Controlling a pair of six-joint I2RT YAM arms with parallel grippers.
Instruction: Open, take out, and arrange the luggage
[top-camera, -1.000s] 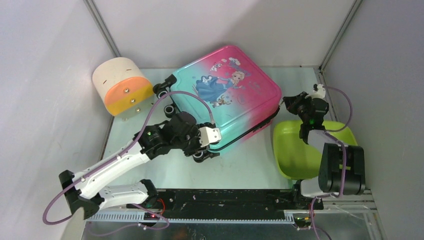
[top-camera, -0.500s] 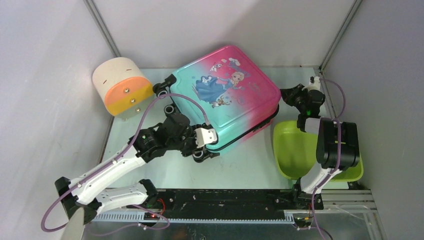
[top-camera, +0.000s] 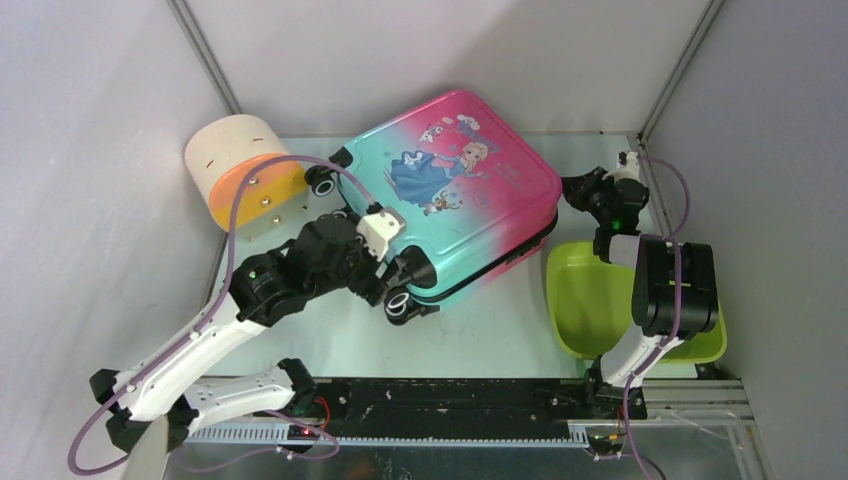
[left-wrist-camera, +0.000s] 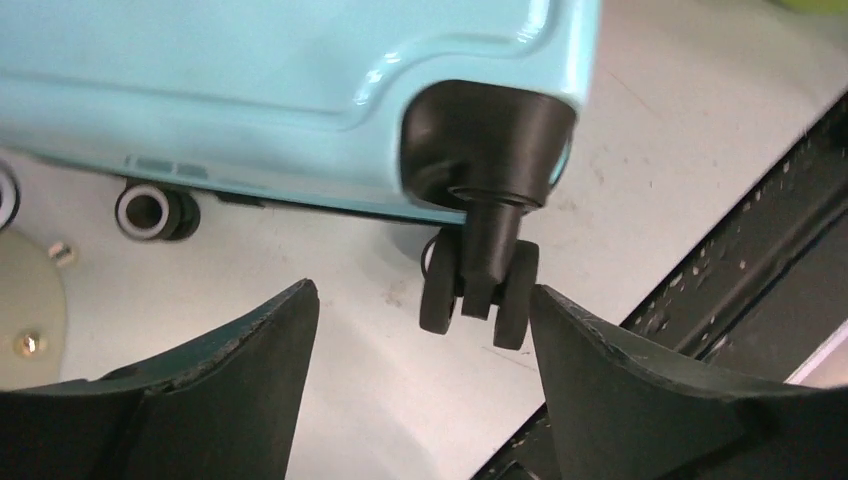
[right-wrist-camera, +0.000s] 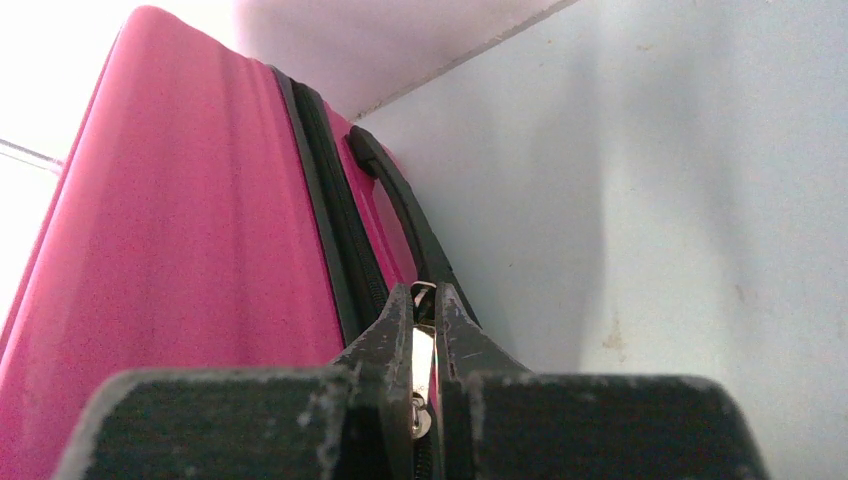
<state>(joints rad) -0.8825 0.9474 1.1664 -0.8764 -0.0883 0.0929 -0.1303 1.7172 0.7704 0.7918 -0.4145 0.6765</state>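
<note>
The luggage (top-camera: 450, 190) lies flat and closed on the table, its pink-to-teal princess shell facing up. My left gripper (top-camera: 398, 268) is at its teal wheel end, near the front corner. In the left wrist view the gripper (left-wrist-camera: 422, 292) stands open, and a black twin wheel (left-wrist-camera: 478, 300) hangs just ahead of its fingertips, close to the right finger, below the teal shell (left-wrist-camera: 250, 70). My right gripper (top-camera: 582, 190) is at the luggage's pink side. In the right wrist view that gripper (right-wrist-camera: 425, 295) is shut on the silver zipper pull (right-wrist-camera: 422, 348) beside the pink shell (right-wrist-camera: 180, 250).
A lime-green tub (top-camera: 600, 300) sits under the right arm at the front right. A cream-and-orange cylinder (top-camera: 245, 175) lies at the back left, next to the luggage's wheels. Grey walls close in the left, back and right. A black rail (top-camera: 450, 395) runs along the near edge.
The left gripper has opened and drawn back left along the wheel end. The right gripper shifted slightly toward the back early on and still pinches the zipper pull. The luggage has not moved.
</note>
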